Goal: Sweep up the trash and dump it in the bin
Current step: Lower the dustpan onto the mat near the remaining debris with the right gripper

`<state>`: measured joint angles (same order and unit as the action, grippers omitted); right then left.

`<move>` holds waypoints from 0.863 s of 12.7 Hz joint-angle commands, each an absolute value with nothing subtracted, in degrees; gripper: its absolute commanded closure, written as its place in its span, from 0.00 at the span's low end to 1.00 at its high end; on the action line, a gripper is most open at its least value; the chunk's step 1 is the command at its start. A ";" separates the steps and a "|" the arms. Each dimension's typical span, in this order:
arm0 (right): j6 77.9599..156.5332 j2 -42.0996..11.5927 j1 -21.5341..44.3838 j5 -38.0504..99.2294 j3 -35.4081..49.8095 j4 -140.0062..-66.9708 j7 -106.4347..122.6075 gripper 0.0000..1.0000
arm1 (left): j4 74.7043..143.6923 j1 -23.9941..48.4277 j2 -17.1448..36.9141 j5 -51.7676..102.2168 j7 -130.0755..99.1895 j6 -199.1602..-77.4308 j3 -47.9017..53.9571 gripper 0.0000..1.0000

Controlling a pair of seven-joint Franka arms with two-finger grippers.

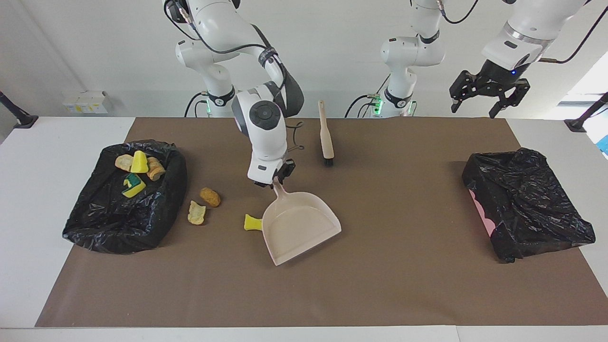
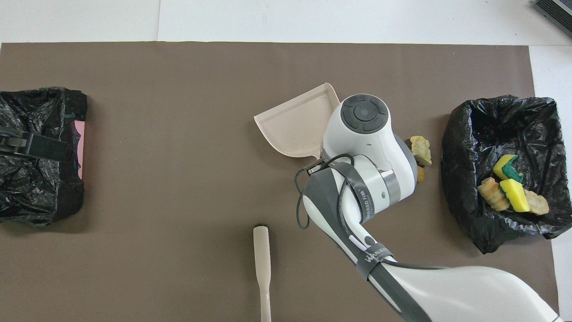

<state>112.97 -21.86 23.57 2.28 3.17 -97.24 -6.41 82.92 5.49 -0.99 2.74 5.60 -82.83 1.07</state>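
Trash: seven small scraps, yellow sponge chunks, one with a green back, and tan to orange-brown bread-like lumps.
Loose trash: three scraps on the brown mat (image 1: 380, 285), between the bin and the dustpan: a pale tan lump (image 1: 195, 213), an orange-brown lump (image 1: 209, 196) beside it and nearer the robots, and a yellow chunk (image 1: 251, 223) that seems to touch the dustpan's side.
Bin (image 1: 80, 223): black-bagged, at the right arm's end of the surface; it holds four scraps: a tan lump (image 1: 124, 162), a yellow wedge (image 1: 139, 162), a brown lump (image 1: 155, 169) and a green-backed sponge (image 1: 133, 185).
Second bin (image 1: 527, 209): black-bagged with a pink edge showing, at the left arm's end; nothing shows inside it.
Dustpan (image 1: 299, 225): beige, mouth pointing away from the robots; its pan is bare.
Right claw (image 1: 274, 176): clamped on the dustpan's handle.
Left claw (image 1: 489, 97): spread wide, holding nothing, waiting in the air over its own end of the surface.
Brush (image 1: 326, 135): beige, black bristles, flat on the mat, nearer the robots than the dustpan.
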 commanded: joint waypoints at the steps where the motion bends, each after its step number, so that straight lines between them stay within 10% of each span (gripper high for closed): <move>1: 112.59 -28.45 26.62 5.35 2.99 -89.58 -19.38 1.00 | 84.90 4.83 -2.90 1.67 5.63 -82.27 1.67 0.00; 7: 112.15 -36.21 30.23 9.75 3.25 -78.22 -34.45 1.00 | 85.08 4.75 -2.99 1.67 5.98 -82.18 1.58 0.00; 8: 112.06 -36.04 30.23 10.63 3.25 -78.31 -34.37 0.82 | 84.99 4.83 -2.99 1.67 5.98 -82.00 1.58 0.00; 9: 113.02 -35.77 30.50 10.29 3.25 -78.83 -33.06 0.01 | 85.08 4.83 -2.99 1.67 5.98 -81.91 1.58 0.00; 11: 111.90 -33.50 30.67 10.98 3.34 -79.10 -29.38 0.00 | 84.99 4.83 -2.99 1.67 5.98 -81.91 1.58 0.00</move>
<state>112.96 -34.91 30.64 8.88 3.23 -79.71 -32.71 83.43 5.49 -1.43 2.74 5.61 -82.39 1.09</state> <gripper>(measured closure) 0.507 0.000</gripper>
